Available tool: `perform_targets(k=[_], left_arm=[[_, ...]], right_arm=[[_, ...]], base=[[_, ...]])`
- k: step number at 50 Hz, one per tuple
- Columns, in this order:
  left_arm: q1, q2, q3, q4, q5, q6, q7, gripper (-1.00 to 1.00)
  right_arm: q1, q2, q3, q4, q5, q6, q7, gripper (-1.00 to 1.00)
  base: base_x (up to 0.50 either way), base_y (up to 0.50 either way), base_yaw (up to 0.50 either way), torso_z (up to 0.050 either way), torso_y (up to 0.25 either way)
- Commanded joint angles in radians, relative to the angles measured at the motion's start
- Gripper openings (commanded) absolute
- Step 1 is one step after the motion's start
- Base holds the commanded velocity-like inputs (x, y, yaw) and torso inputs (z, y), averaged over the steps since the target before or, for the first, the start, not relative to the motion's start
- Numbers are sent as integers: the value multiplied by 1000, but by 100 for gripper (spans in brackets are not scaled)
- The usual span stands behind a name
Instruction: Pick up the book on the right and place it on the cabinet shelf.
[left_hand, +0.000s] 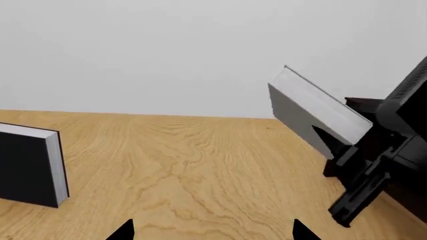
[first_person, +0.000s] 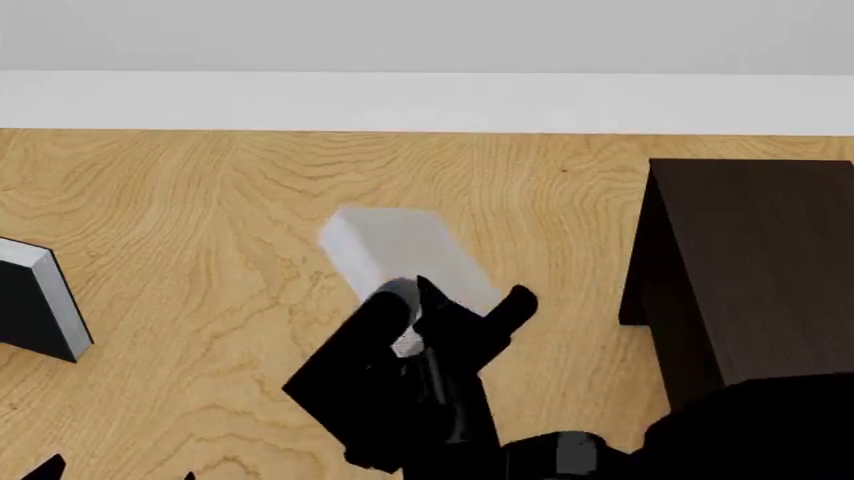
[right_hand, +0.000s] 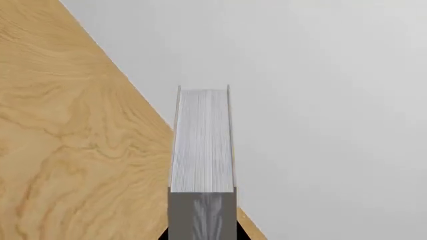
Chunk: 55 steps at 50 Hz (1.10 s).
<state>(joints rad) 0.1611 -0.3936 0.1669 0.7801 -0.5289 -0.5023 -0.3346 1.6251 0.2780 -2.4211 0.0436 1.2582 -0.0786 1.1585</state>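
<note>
Head view shows the right pincer closed on the grey book, lifted off the bench and tilted. So the pick looks done; carrying it to the dark cabinet at the bench's right edge remains. Left pincer hangs open, empty

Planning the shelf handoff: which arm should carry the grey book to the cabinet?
Right. The right gripper already holds the grey book lifted, beside the cabinet; the left gripper is empty.
</note>
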Motion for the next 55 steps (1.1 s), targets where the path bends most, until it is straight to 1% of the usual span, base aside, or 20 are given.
perform_targets(k=[1, 2, 3, 6, 11, 16, 20, 37, 55], left_arm=[[-7, -6, 2, 8, -9, -7, -5, 100], [-8, -6, 3, 8, -10, -7, -5, 100], [-8, -6, 4, 10, -12, -8, -5, 100], [-9, -8, 4, 12, -13, -9, -6, 100], [-8, -10, 6, 11, -15, -7, -7, 100], [-7, -12, 7, 10, -14, -3, -5, 100], [-5, -14, 8, 11, -14, 0, -6, 100], [-4, -19, 12, 10, -18, 4, -9, 100], [-2, -25, 23, 10, -9, 14, -14, 100]], right_arm=[[-20, -183, -58, 92, -15, 281, 176, -100], [-19, -202, -72, 97, -10, 320, 190, -100], [-33, -206, -68, 108, -13, 317, 189, -100], [-54, -245, -86, 140, -2, 388, 215, -100], [-99, -272, -75, 191, -8, 477, 220, -100], [-130, -270, -37, 213, -44, 532, 212, -100], [-154, -262, -15, 233, -59, 545, 204, -100], [-193, -224, 51, 256, -21, 622, 242, -100], [-250, -238, 58, 337, 10, 753, 237, -100]], base=[[0, 0, 0, 0, 0], [0, 0, 0, 0, 10], [0, 0, 0, 0, 0], [0, 0, 0, 0, 0], [0, 0, 0, 0, 2], [0, 0, 0, 0, 2], [0, 0, 0, 0, 0], [0, 0, 0, 0, 2], [0, 0, 0, 0, 1]])
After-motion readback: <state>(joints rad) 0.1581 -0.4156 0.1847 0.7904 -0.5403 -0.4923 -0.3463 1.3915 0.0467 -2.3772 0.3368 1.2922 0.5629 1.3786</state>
